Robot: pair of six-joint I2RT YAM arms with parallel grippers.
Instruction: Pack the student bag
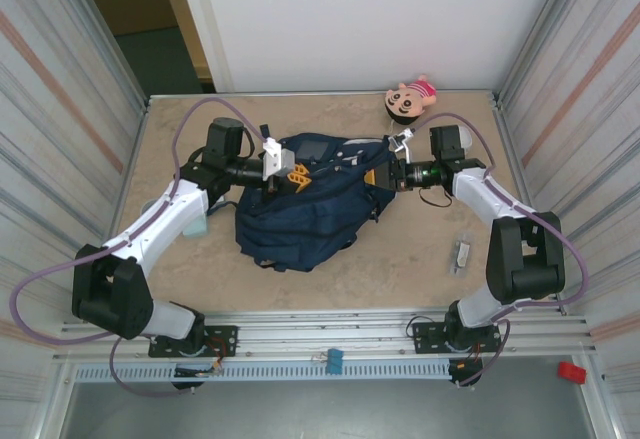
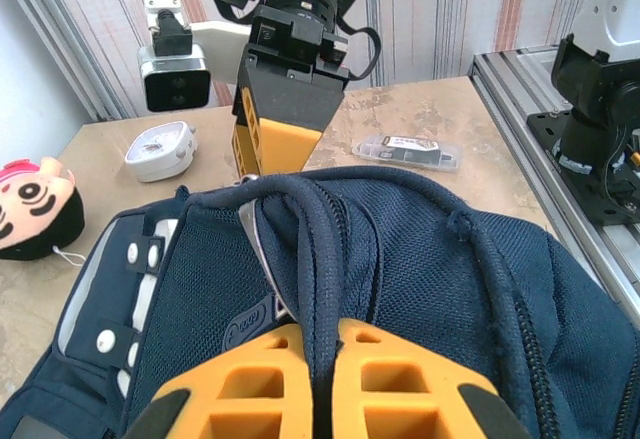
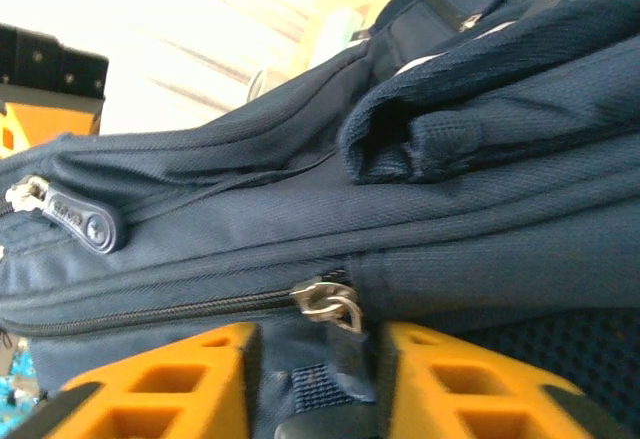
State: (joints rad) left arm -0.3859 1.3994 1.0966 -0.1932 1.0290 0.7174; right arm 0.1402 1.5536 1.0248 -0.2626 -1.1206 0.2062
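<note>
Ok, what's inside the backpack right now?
Contents hidden: navy fabric of the backpack covers the interior. A plush head and clear case lie outside, on the table.

Our left gripper has its orange jaws pinched on a dark strap of the navy student bag. Opposite us, the right gripper meets the bag's far edge. On the worktop beyond lie a white case, a clear case and a plush face toy.
</note>
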